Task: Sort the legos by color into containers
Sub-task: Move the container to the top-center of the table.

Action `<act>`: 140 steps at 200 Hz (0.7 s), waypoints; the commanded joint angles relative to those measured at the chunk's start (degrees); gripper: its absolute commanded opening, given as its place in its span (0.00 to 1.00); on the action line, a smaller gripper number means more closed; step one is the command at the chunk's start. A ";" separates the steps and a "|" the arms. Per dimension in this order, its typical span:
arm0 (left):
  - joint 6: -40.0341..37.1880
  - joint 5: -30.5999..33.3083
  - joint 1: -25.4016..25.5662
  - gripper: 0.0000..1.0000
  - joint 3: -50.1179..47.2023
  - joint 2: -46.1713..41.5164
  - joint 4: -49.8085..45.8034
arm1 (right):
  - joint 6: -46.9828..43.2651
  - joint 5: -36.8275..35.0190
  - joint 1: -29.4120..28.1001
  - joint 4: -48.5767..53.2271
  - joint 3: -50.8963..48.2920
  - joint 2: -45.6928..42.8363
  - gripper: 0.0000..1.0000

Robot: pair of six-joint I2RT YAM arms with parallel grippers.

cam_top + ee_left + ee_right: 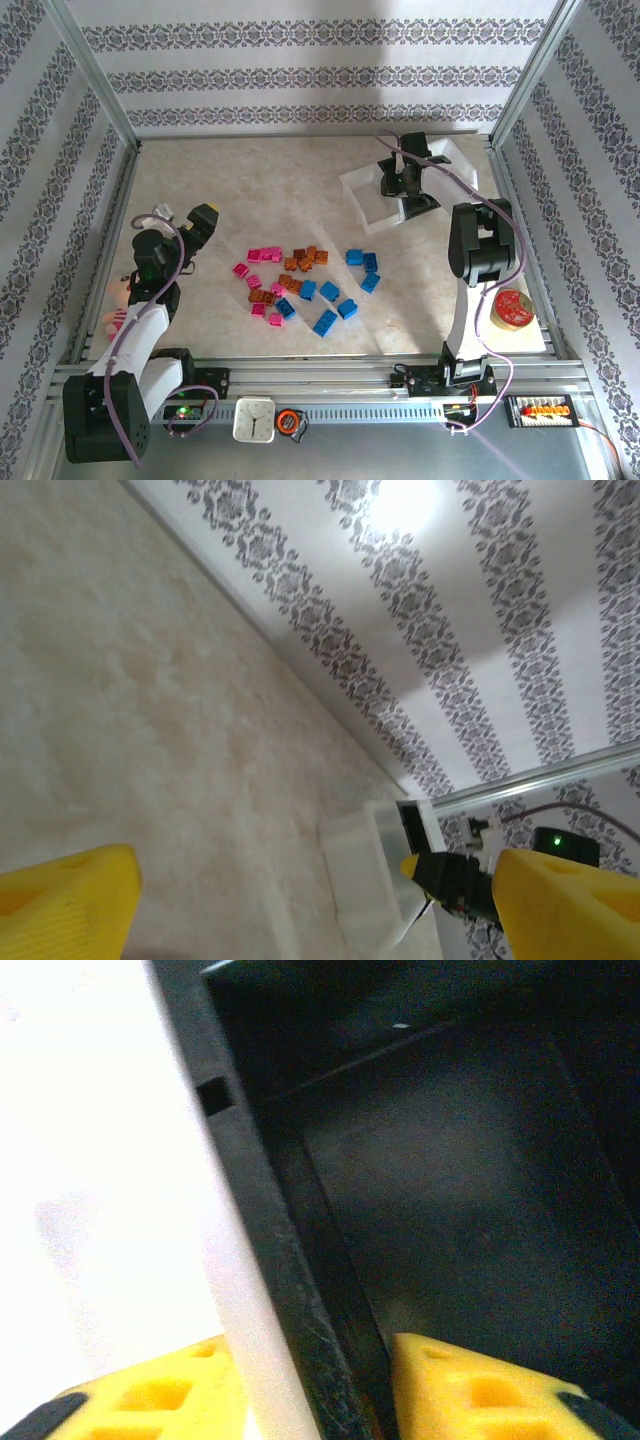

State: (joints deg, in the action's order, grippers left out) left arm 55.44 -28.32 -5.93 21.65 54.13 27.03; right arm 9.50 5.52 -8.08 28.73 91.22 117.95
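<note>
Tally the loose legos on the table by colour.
Pink legos: about 7
Orange-brown legos: about 9
Blue legos: about 8
Total: about 24. Some bricks touch one another, so the counts are approximate.

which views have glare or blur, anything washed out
Top view: sharp. Left wrist: glare on the wallpaper, left fingers soft. Right wrist: white bin blown out, black bin murky, right fingers blurred.
</note>
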 commanded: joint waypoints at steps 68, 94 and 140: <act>-5.21 -0.98 3.99 0.88 2.88 -3.78 -11.66 | 18.33 3.31 -14.09 4.58 14.74 9.71 0.04; -5.78 -0.21 4.33 0.87 2.76 -4.71 -13.67 | 25.52 2.26 -18.43 4.84 18.75 12.31 0.00; -5.89 0.08 4.62 0.88 1.99 -4.95 -14.62 | 35.09 -2.49 -25.62 3.06 22.18 14.78 0.00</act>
State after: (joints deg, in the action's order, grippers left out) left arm 51.18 -28.67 -2.11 22.92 49.87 14.48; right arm 35.05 3.22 -31.00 32.42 110.10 129.99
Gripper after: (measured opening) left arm 0.875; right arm 0.170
